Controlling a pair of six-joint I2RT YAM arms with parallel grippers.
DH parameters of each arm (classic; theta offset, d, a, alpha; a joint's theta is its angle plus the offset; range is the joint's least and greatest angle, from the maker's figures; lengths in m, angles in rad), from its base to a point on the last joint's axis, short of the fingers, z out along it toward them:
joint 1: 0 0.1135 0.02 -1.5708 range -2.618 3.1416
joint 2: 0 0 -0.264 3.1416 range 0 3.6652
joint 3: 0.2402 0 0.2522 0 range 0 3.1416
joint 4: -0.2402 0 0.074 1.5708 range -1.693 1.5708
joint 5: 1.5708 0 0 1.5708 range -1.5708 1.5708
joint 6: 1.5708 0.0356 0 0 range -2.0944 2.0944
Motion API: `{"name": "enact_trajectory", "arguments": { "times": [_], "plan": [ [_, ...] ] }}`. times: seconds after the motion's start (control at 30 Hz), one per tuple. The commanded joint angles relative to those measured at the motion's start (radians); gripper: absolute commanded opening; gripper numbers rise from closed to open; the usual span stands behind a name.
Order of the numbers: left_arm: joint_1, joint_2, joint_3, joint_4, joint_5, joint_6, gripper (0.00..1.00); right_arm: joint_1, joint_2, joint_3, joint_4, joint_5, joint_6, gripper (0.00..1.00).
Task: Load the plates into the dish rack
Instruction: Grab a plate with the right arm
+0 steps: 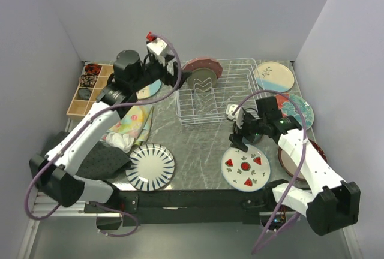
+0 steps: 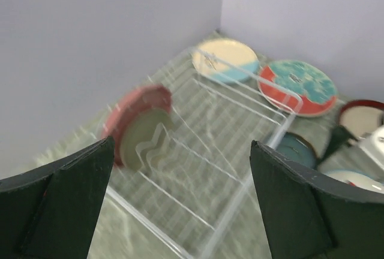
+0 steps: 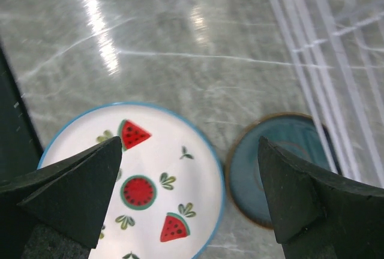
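Observation:
The white wire dish rack [image 1: 210, 100] stands at the table's middle back. A pink plate [image 1: 204, 65] and a taupe plate [image 1: 201, 80] stand upright in its far left end; both show in the left wrist view, pink [image 2: 133, 109] and taupe [image 2: 143, 139]. My left gripper [image 1: 175, 78] hovers open and empty by the rack's left end [image 2: 180, 205]. My right gripper [image 1: 240, 138] is open and empty above the gap between the watermelon plate [image 3: 150, 181] and the dark teal plate [image 3: 279, 169]. A navy-striped plate [image 1: 150, 166] lies front left.
A cream-and-blue plate [image 1: 274, 76] and a red floral plate [image 1: 298, 110] lie right of the rack. A dark-rimmed plate [image 1: 293, 162] lies under my right arm. The wooden box [image 1: 89, 88], floral cloth [image 1: 133, 124] and dark cloth [image 1: 102, 160] lie at the left.

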Motion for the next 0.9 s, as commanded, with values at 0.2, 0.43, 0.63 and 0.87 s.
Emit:
{"name": "enact_trajectory", "arguments": {
  "times": [0.2, 0.43, 0.63, 0.87],
  "plan": [
    [0.006, -0.314, -0.410, -0.138, 0.060, -0.212, 0.99, 0.015, 0.106, 0.028, -0.226, -0.162, -0.442, 1.00],
    [0.006, -0.441, -0.579, -0.129, -0.032, -0.192, 1.00, 0.052, 0.255, 0.072, -0.300, -0.069, -0.640, 1.00],
    [0.004, -0.458, -0.603, -0.171, -0.049, -0.174, 0.99, 0.170, 0.360, 0.075, -0.270, 0.048, -0.628, 0.99],
    [0.004, -0.454, -0.596, -0.183, -0.041, -0.167, 0.99, 0.260, 0.503, 0.137, -0.251, 0.108, -0.589, 0.90]
  ]
}}
